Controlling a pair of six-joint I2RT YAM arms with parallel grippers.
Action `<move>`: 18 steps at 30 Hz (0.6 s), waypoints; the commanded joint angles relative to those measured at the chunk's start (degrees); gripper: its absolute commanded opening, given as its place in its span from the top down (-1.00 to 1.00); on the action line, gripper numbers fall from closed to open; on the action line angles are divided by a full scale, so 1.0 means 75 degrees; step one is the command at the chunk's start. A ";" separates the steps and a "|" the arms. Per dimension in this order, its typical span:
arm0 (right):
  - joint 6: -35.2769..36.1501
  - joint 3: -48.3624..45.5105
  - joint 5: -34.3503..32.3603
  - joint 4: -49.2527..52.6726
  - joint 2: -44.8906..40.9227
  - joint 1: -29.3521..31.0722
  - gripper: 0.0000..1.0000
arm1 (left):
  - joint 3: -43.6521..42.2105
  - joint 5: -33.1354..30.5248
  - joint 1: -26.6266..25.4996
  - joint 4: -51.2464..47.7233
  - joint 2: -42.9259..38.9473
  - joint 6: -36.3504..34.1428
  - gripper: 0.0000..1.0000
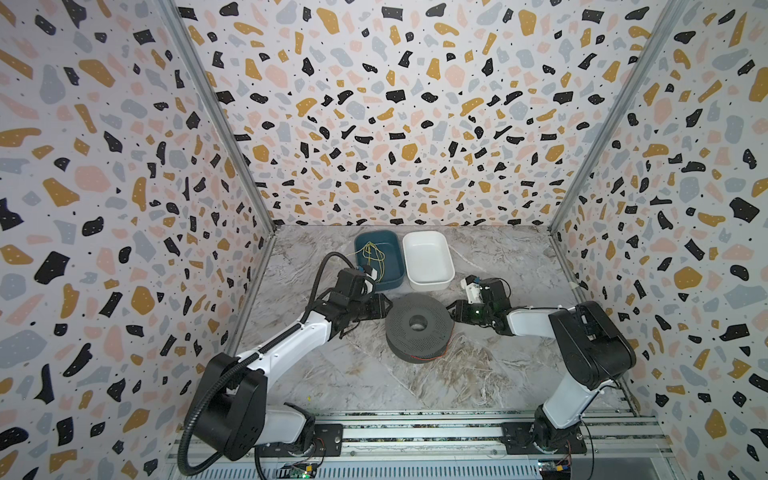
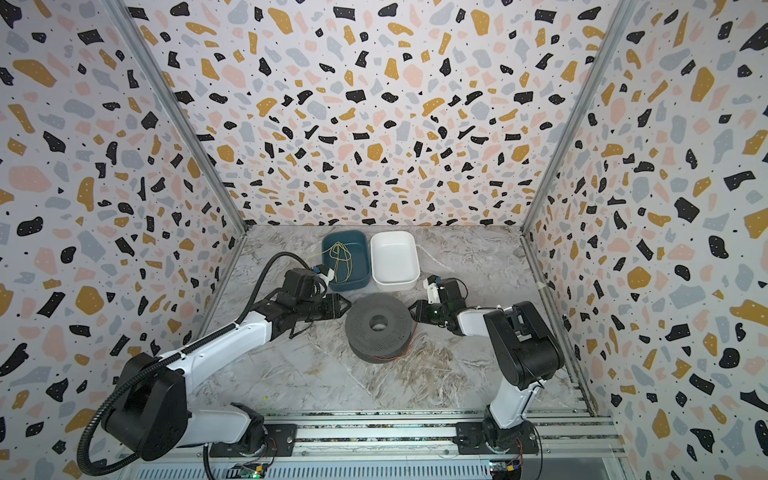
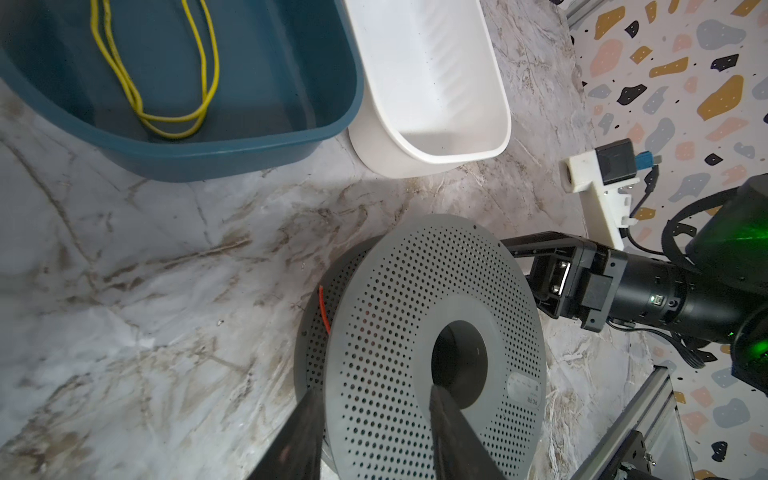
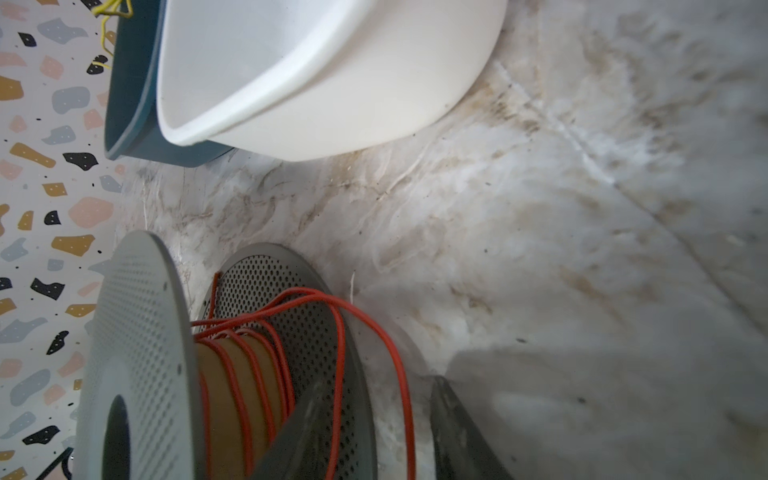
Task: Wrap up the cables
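Red cable [image 4: 257,374] wound slackly on grey spool [image 1: 417,328], mid-bench [image 1: 374,382]. Loose loops spill over its right side. Left pincer [image 3: 374,390] and right pincer [image 4: 376,382] agape, holding nothing. Risk: unheld slack springs off and unwinds.

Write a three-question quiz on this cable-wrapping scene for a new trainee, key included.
1. Fill in: the red cable is wound on the core of the grey perforated ____.
2. True or false: the white bin is empty.
3. The yellow wire lies mostly: A) in the blue bin; B) in the white bin; C) on the tabletop.
Key: 1 spool; 2 true; 3 A.
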State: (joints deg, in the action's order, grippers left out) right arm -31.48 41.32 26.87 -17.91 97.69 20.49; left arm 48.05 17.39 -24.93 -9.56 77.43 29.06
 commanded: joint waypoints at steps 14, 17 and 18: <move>0.0767 0.0193 -0.0408 0.1327 -0.1889 -0.0393 -0.45 | 0.0934 -0.1132 0.0985 -0.1705 -0.0964 -0.1329 -0.99; 0.1232 0.0106 -0.1171 0.1791 -0.2591 -0.0447 -0.65 | 0.0955 -0.1844 0.1079 -0.1785 -0.1176 -0.1597 -0.99; 0.1389 0.0050 -0.1485 0.1915 -0.2829 -0.0458 -0.78 | 0.0879 -0.2161 0.1119 -0.1690 -0.1304 -0.1668 -0.99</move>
State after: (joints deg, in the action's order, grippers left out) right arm -25.58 41.39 22.06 -7.84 81.58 17.47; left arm 53.93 7.86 -17.28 -20.99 69.80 19.99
